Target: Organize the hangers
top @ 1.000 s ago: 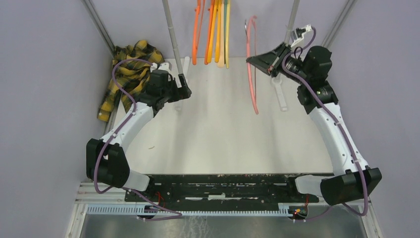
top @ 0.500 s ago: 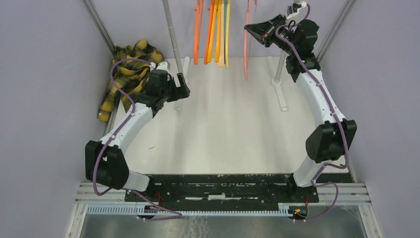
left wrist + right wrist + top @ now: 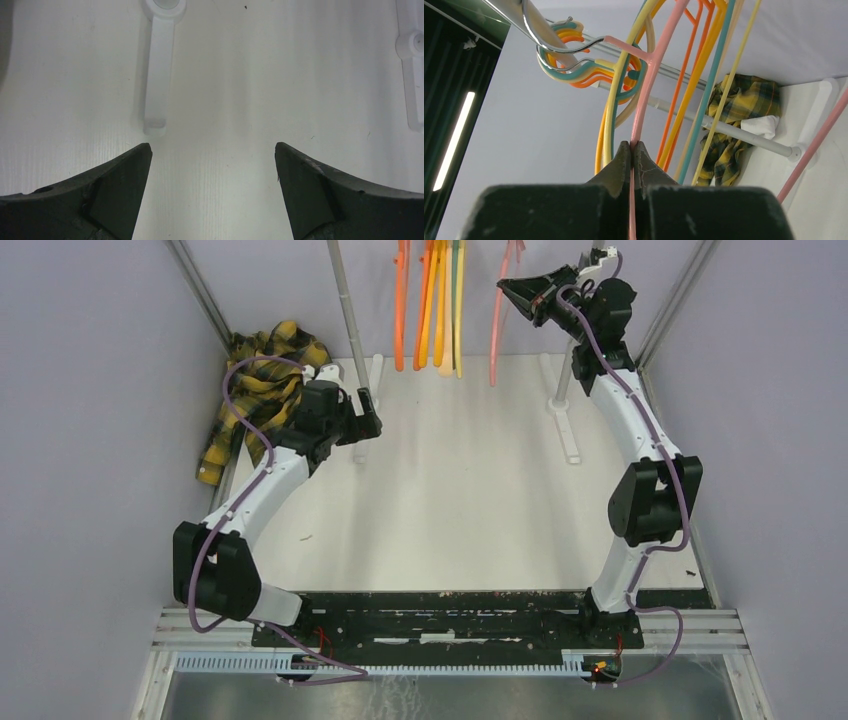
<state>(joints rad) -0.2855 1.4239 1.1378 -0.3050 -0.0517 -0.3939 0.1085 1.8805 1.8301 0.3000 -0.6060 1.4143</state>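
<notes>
My right gripper is raised at the back and shut on a pink hanger, which hangs down beside the other hangers. In the right wrist view the fingertips pinch the pink hanger's thin stem. Its metal hook curves by the top rail, next to the orange, yellow, teal and pale yellow hangers. My left gripper is open and empty low over the white table, jaws wide apart.
A yellow-and-black plaid shirt lies at the back left and shows in the right wrist view. Grey upright poles stand on white feet.
My right arm has carried the pink hanger back, from over the table to the rail beside the other hangers. The left arm has not moved.
</notes>
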